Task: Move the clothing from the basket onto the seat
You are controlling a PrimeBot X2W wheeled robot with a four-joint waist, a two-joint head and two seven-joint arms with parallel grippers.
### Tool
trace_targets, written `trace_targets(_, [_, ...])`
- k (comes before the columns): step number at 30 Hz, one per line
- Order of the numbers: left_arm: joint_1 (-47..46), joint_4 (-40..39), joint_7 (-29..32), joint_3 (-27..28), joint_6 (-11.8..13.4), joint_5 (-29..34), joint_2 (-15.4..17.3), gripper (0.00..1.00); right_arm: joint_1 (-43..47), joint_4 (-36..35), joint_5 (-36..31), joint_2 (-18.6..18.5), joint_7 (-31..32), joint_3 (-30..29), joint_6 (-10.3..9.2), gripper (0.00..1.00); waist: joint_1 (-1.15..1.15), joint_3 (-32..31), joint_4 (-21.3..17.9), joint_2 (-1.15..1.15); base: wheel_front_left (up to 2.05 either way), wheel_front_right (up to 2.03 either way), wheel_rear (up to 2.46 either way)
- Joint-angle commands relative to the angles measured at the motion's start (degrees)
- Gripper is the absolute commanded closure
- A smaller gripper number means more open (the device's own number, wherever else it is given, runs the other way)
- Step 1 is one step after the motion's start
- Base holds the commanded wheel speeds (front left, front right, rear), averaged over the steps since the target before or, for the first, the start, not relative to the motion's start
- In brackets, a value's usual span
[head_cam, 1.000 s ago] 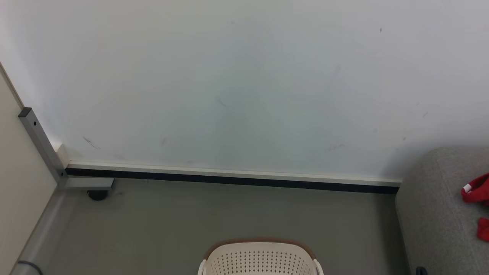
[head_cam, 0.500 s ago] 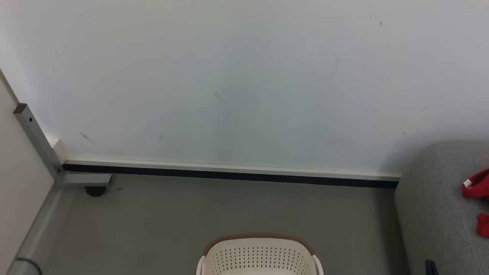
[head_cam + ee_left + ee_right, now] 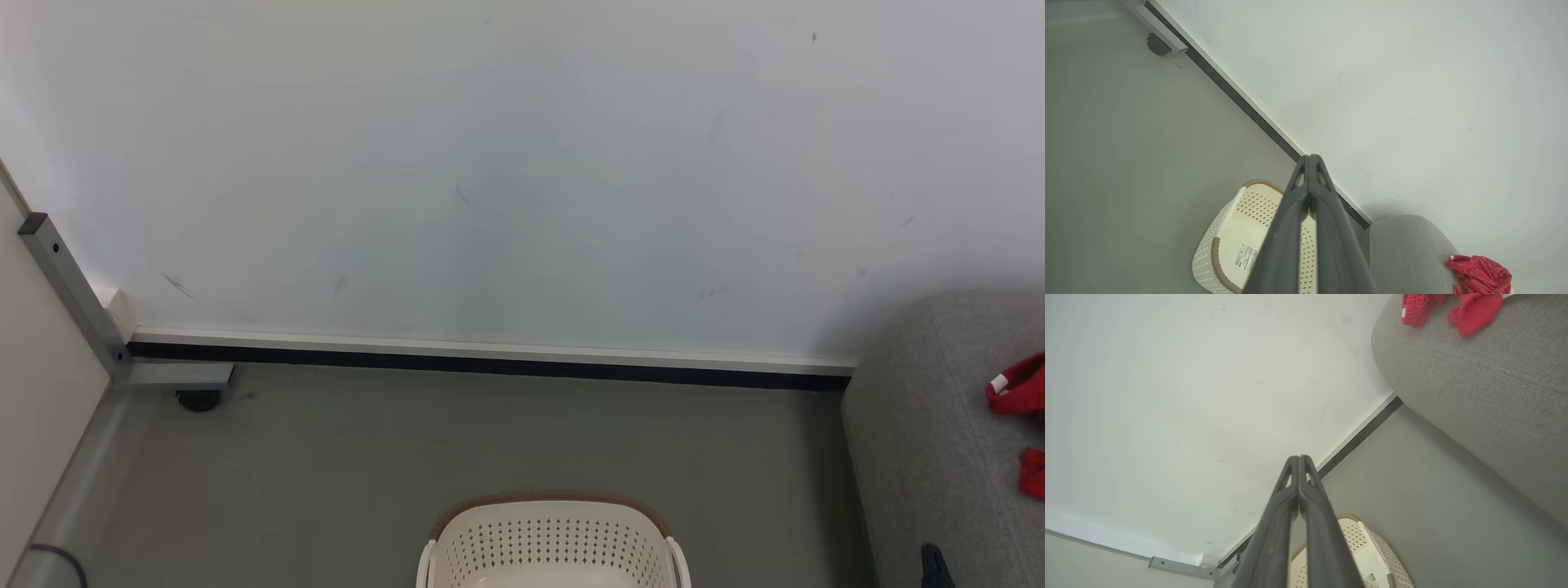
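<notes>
The cream basket (image 3: pixel 551 539) with a brown rim stands on the grey floor at the bottom centre of the head view. Its bare floor with a barcode label shows in the left wrist view (image 3: pixel 1237 241). The grey seat (image 3: pixel 922 441) is to its right, and the red clothing (image 3: pixel 1016 392) lies on it. My left gripper (image 3: pixel 1309 157) is shut on nothing, up in the air above the basket. My right gripper (image 3: pixel 1299 457) is also shut and holds nothing, with the basket (image 3: pixel 1367 547) below it and the clothing (image 3: pixel 1453 306) on the seat (image 3: pixel 1474 384). A dark fingertip (image 3: pixel 931 563) peeks in beside the seat.
A white wall with a dark skirting strip (image 3: pixel 490 365) runs behind the basket. At the far left stands a grey metal frame post (image 3: pixel 69 294) with a black caster (image 3: pixel 198 400), beside a beige panel. A grey cable (image 3: pixel 57 559) curls in the lower left corner.
The head camera has tilted, so the whole picture has slid upward and more of the basket shows. The dark fingertip at the lower right has crept up and to the right.
</notes>
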Motion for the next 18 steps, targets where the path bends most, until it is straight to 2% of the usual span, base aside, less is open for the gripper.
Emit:
trace_targets(1, [-1.75, -0.25, 0.26, 0.47, -0.47, -1.90, 0.02, 1.00, -1.59, -0.32, 2.12, 0.00, 0.46, -0.47, 0.00, 1.00, 0.00, 0.13, -0.04, 0.00, 0.00, 0.00, 0.00])
trace_targets(18, [-4.07, 1.06, 2.54, 1.17, -1.57, -13.27, -0.50, 1.00, -3.97, 0.79, 13.60, 0.63, 4.09, -3.01, 0.00, 1.00, 0.00, 1.45, -0.42, 0.00, 0.00, 0.00, 0.00])
